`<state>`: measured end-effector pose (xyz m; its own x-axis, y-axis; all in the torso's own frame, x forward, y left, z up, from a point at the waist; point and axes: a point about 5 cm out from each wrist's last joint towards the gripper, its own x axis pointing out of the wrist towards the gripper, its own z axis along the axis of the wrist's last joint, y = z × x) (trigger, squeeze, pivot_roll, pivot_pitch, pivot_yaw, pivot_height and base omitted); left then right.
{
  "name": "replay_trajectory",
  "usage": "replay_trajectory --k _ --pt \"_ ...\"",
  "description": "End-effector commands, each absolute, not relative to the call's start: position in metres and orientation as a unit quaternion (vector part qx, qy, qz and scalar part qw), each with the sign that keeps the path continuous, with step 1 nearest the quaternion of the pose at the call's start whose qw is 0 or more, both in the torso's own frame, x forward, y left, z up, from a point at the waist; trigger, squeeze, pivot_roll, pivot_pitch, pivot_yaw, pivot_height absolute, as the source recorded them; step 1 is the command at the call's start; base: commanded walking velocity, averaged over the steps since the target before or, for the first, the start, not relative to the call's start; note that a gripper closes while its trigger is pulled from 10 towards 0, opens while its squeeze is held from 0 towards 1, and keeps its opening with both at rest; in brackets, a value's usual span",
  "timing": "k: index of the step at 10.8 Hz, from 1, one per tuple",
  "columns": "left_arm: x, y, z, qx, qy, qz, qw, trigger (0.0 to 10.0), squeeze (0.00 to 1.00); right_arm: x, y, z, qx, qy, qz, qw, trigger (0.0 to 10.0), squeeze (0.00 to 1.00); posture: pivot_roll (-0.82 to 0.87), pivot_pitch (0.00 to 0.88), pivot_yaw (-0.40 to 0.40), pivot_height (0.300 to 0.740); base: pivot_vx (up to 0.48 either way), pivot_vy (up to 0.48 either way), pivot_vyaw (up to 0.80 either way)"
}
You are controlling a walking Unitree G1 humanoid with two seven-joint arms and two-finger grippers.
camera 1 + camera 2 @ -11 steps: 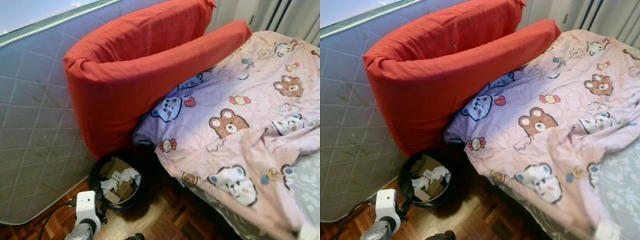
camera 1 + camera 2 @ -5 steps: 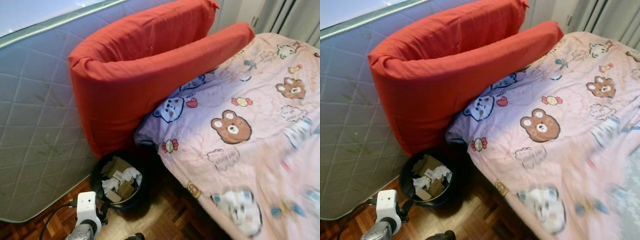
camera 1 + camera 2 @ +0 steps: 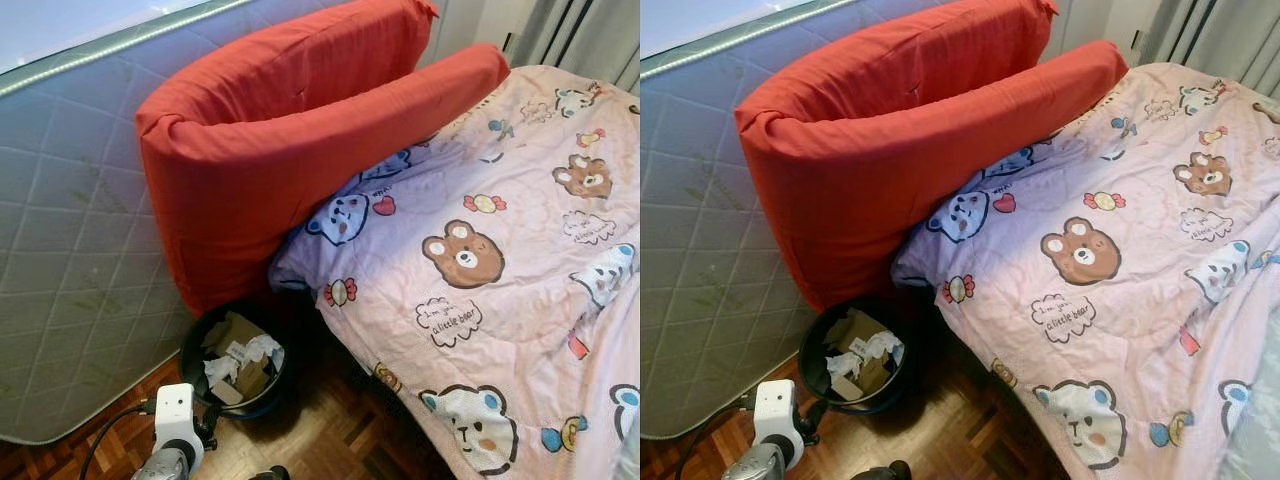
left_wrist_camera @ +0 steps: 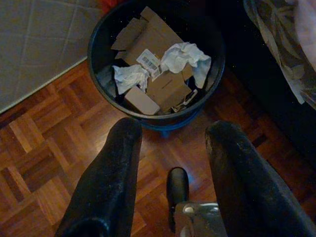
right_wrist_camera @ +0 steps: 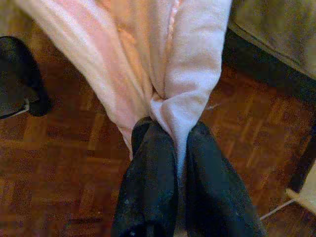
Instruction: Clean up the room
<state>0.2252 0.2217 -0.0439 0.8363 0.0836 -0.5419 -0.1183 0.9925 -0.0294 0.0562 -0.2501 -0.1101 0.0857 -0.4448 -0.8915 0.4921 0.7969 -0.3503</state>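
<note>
From my head cameras the blanket [image 3: 500, 290] ran off frame at 4 o'clock. Compared with a second earlier, it lay flatter, covering the grey sheet. My right end effector [image 5: 173, 143] was clamped on a blanket fold above the floor [image 5: 64, 163]; my left end effector [image 4: 170, 148] gaped wide just short of the bin [image 4: 98, 44].
</note>
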Motion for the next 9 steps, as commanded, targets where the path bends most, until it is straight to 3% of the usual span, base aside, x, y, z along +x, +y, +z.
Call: replay_trajectory --k 1,2,3,9 --pt "0.218 0.221 -0.050 -0.025 0.304 0.049 0.951 10.0 0.00 0.042 -0.247 -0.113 0.022 0.615 -0.316 0.722 10.0 0.00 0.13 0.159 0.008 0.740 0.000 0.000 0.00" --pt "0.218 0.221 -0.050 -0.025 0.304 0.049 0.951 10.0 0.00 0.043 -0.247 -0.113 0.024 0.613 -0.318 0.723 10.0 0.00 0.13 0.160 0.008 0.740 0.000 0.000 0.00" --pt "0.217 0.221 -0.051 -0.025 0.306 0.049 0.951 10.0 0.00 0.046 -0.251 -0.111 0.025 0.604 -0.327 0.727 10.0 1.00 0.12 0.160 0.008 0.740 0.000 0.000 0.00" --pt "0.217 0.220 -0.051 -0.026 0.308 0.047 0.950 10.0 0.00 0.052 -0.263 -0.107 0.020 0.577 -0.343 0.741 10.0 1.00 0.12 0.158 0.006 0.740 0.000 0.000 0.00"
